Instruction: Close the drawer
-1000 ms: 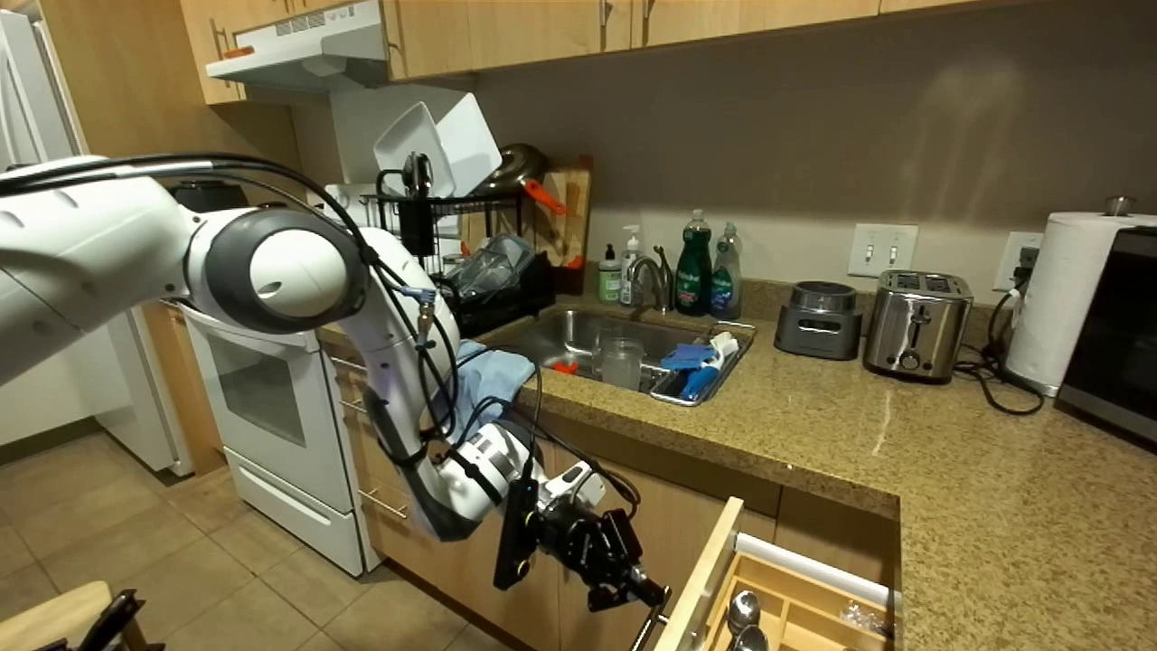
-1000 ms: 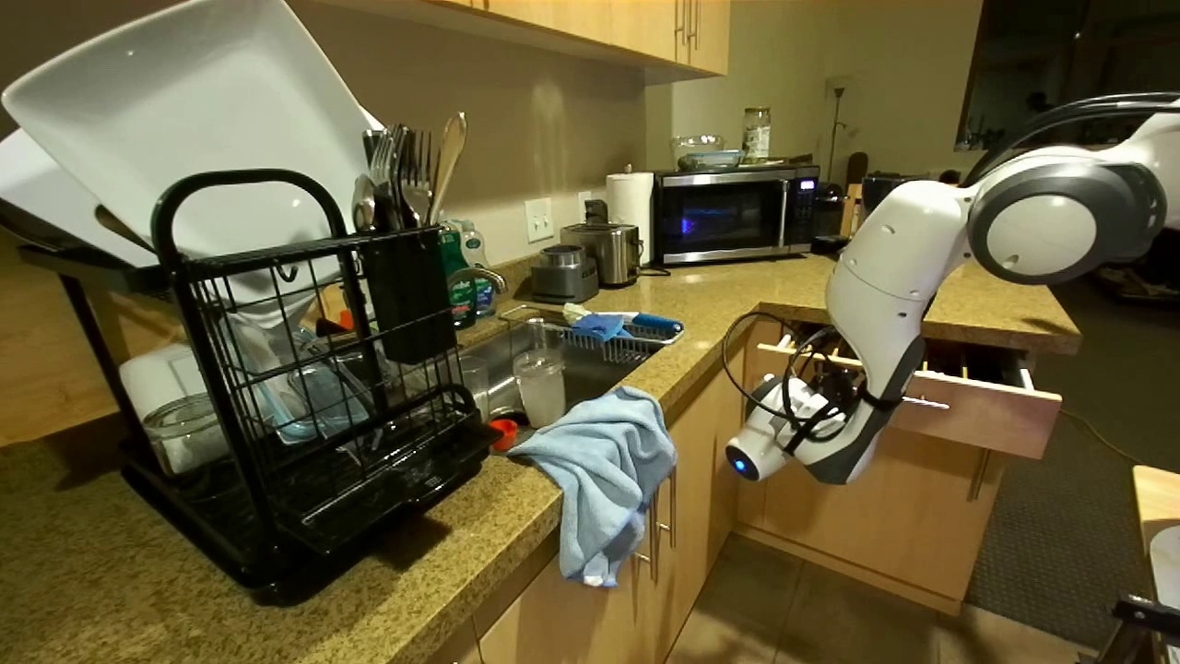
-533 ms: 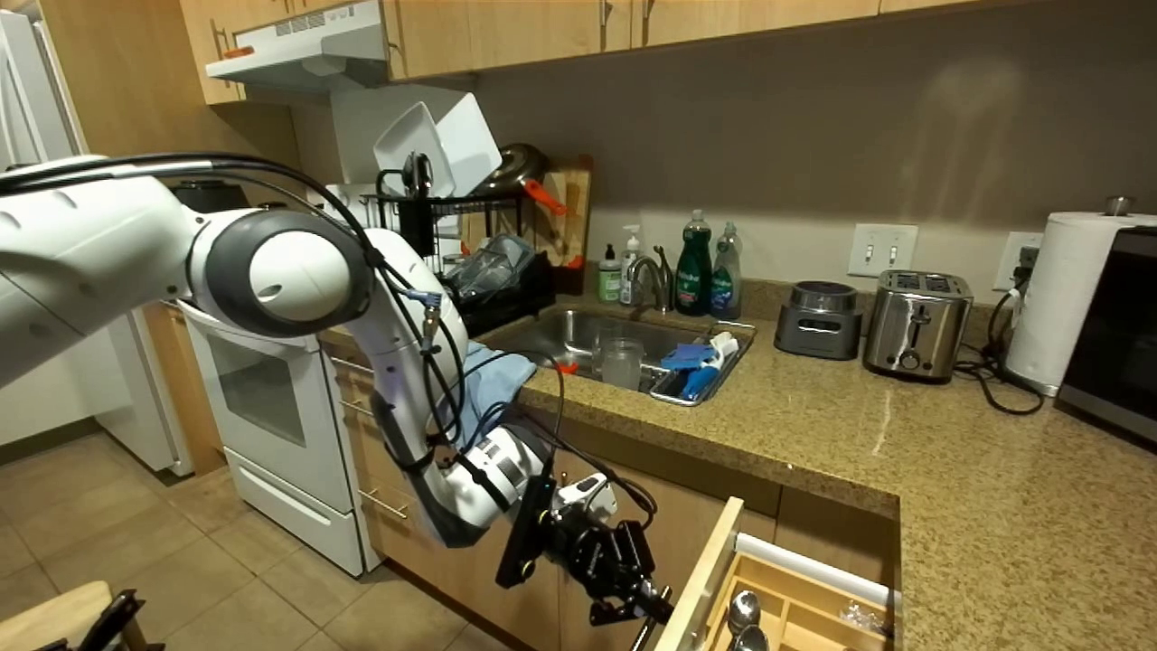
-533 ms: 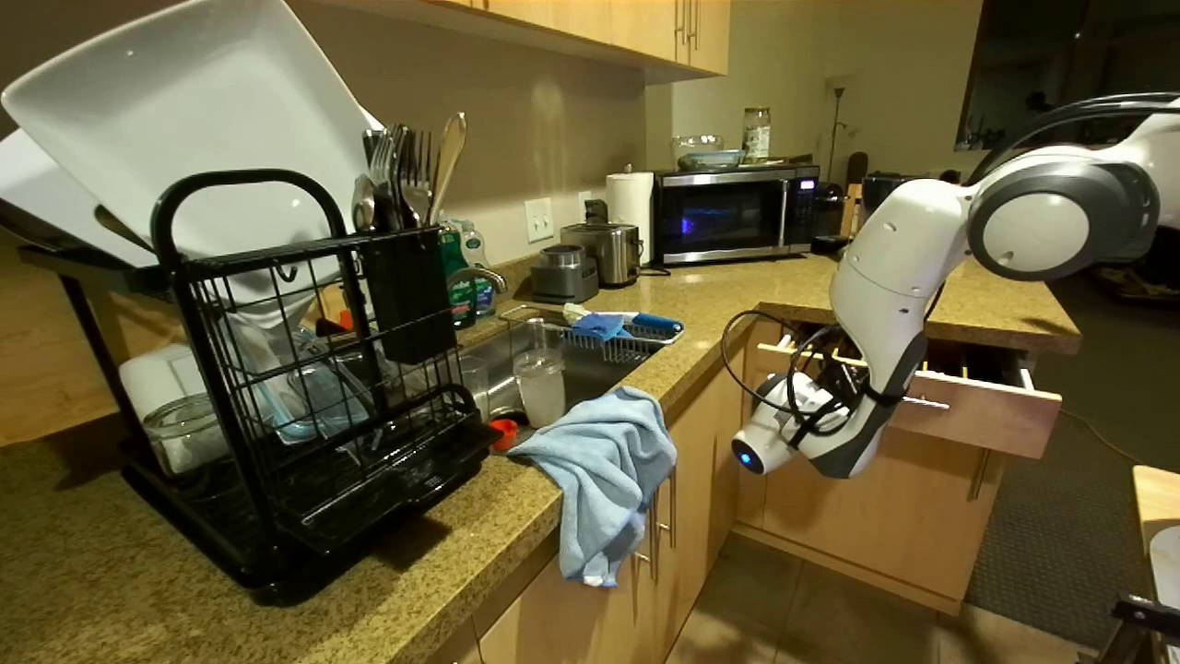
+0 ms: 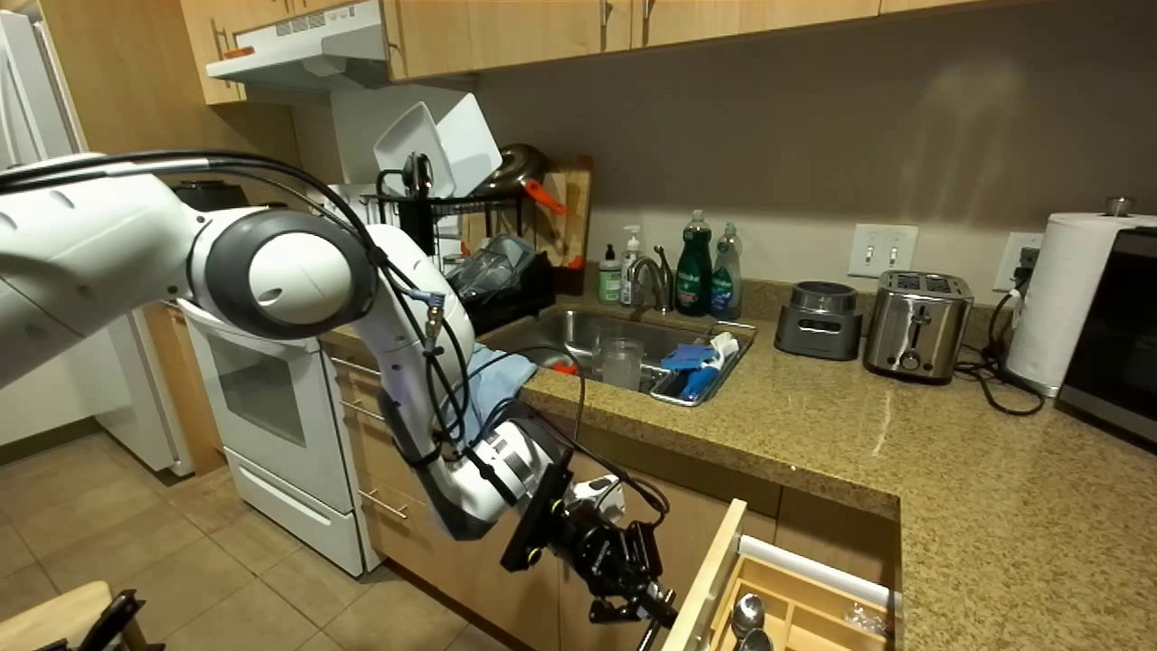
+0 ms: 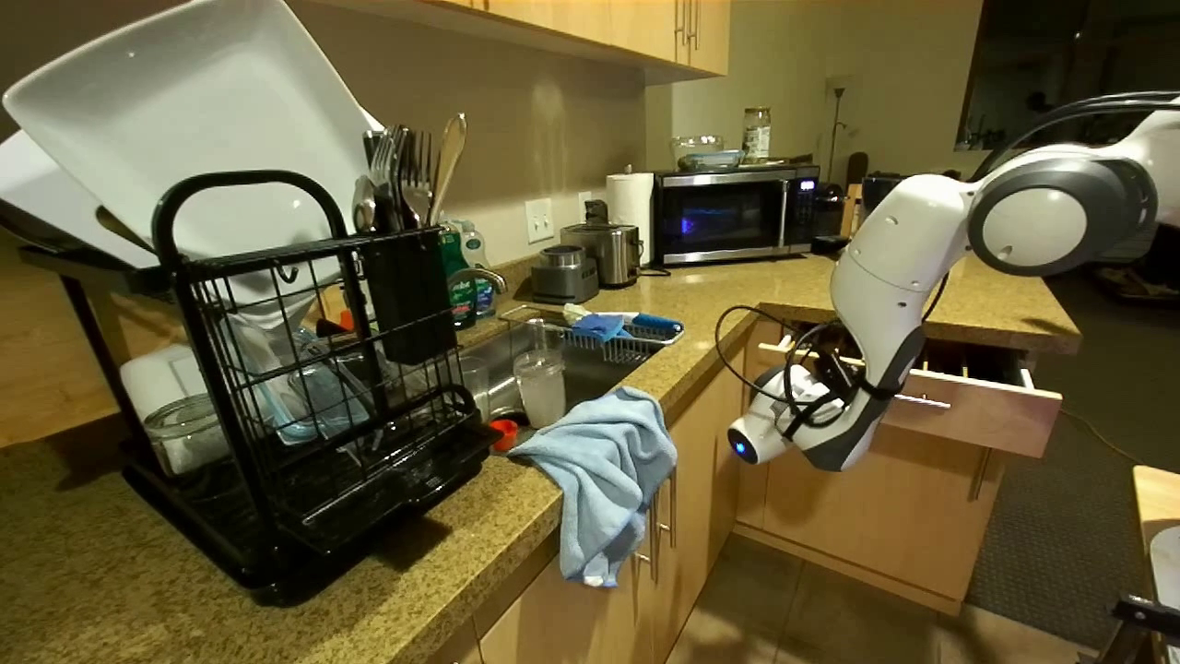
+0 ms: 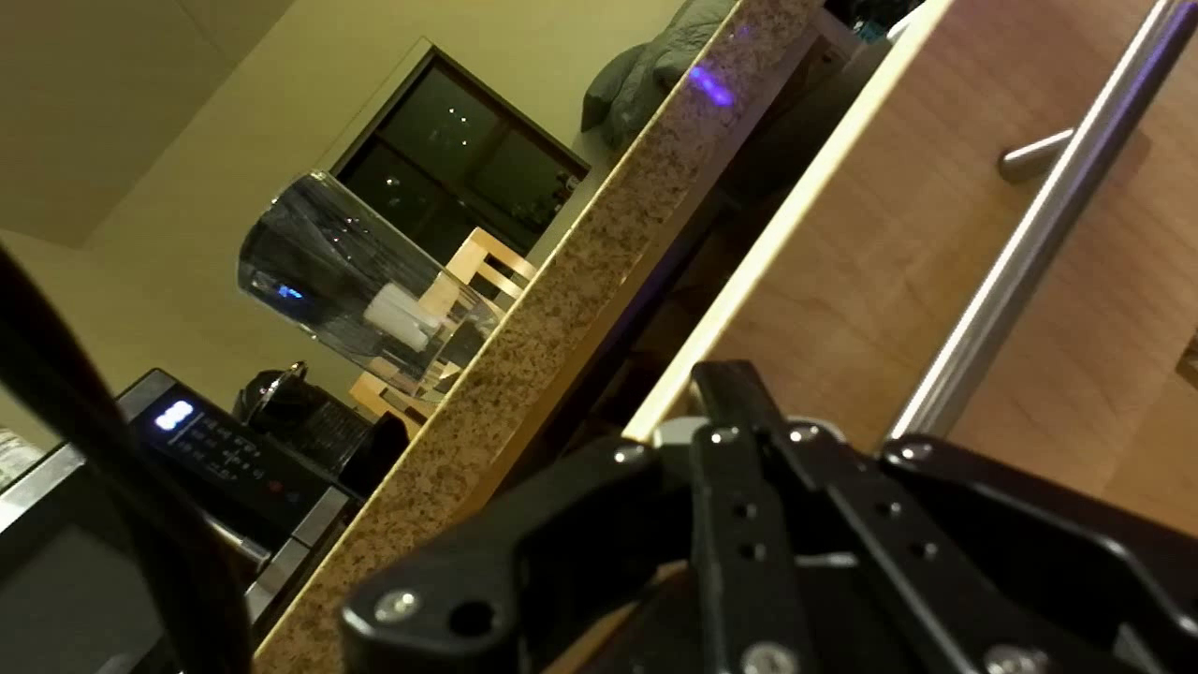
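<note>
The drawer (image 5: 712, 579) stands pulled out from under the counter, showing wooden dividers and spoons in an exterior view. Its flat light-wood front (image 6: 991, 415) carries a long metal bar handle (image 7: 1025, 239). My black gripper (image 5: 667, 612) is at the outer face of that front, near the handle, and appears to touch the panel. In the wrist view the gripper (image 7: 735, 384) has its fingertips together against the panel, between the pale top edge and the handle, with nothing held. The arm hides the gripper's tips in an exterior view (image 6: 834, 373).
The granite counter (image 5: 768, 443) overhangs the drawer opening. A sink (image 5: 569, 330), a toaster (image 5: 917, 325) and a microwave (image 6: 728, 217) are on or in it. A blue towel (image 6: 604, 480) hangs over the counter edge. Cabinet doors (image 6: 857, 516) lie below the drawer.
My gripper has moved right, up against the drawer front, with the wrist turning slightly. In the last half second the drawer and its spoons have shifted very slightly inward. The gripper stays shut.
</note>
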Robot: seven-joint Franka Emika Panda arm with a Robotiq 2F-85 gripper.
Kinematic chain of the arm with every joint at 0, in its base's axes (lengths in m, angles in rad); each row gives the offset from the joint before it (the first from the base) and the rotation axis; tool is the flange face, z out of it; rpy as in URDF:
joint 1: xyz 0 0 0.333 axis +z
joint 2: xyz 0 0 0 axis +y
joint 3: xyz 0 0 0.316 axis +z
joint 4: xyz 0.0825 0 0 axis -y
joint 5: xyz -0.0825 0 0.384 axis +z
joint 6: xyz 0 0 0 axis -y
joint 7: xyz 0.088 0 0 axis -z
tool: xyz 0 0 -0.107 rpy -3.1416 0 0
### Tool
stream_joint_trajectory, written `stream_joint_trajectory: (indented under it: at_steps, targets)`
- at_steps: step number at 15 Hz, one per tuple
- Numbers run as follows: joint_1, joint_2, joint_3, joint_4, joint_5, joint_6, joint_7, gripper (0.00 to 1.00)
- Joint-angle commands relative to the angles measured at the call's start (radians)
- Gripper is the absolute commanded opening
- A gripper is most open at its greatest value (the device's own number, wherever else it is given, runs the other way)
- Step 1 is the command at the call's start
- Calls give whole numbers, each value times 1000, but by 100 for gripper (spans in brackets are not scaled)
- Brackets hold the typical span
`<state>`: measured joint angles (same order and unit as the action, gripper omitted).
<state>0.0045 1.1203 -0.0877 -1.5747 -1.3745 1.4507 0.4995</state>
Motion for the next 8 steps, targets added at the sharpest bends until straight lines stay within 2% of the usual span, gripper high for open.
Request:
stream_joint_trajectory:
  at_steps: [1, 8]
  targets:
    - [-65, -37, 9, 25, 48, 20, -110, 0]
    - [-104, -23, -20, 116, 90, 15, -199, 0]
